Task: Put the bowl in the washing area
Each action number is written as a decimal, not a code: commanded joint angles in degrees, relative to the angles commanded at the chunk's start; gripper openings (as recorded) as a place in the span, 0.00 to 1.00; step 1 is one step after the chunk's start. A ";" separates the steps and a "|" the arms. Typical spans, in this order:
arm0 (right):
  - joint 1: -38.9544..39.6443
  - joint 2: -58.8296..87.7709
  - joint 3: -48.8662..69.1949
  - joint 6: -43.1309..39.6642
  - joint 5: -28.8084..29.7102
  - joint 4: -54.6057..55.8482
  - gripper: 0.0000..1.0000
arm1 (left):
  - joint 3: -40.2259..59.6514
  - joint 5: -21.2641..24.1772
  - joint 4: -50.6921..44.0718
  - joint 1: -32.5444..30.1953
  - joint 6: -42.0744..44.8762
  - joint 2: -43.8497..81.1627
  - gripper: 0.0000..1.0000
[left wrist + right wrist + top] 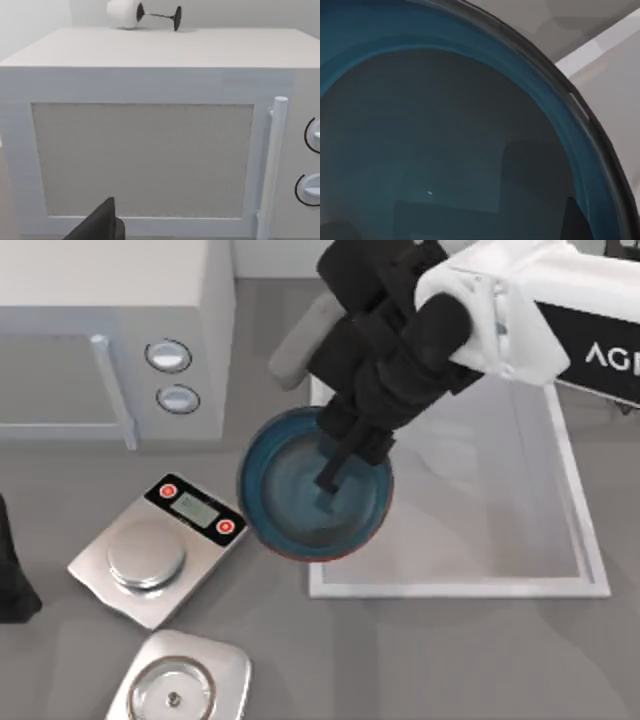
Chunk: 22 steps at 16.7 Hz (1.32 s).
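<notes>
My right tool reaches into glossy teal-blue deep bowl – grip state cannot tell. Bowl overlaps left rim of white rectangular sink basin – may tip or catch rim.

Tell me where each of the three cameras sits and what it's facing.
Top view: overhead, looking down on bowl, sink basin, scale; right arm reaches into the bowl.
Left wrist view: faces the microwave door; dark left gripper at the edge.
Right wrist view: close inside the bowl.
Shared: bowl in top and right wrist; microwave in top and left wrist.
</notes>
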 joint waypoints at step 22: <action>-0.99 -21.10 -50.89 19.75 34.77 90.99 0.00 | 0.00 0.00 0.00 0.00 0.00 0.00 1.00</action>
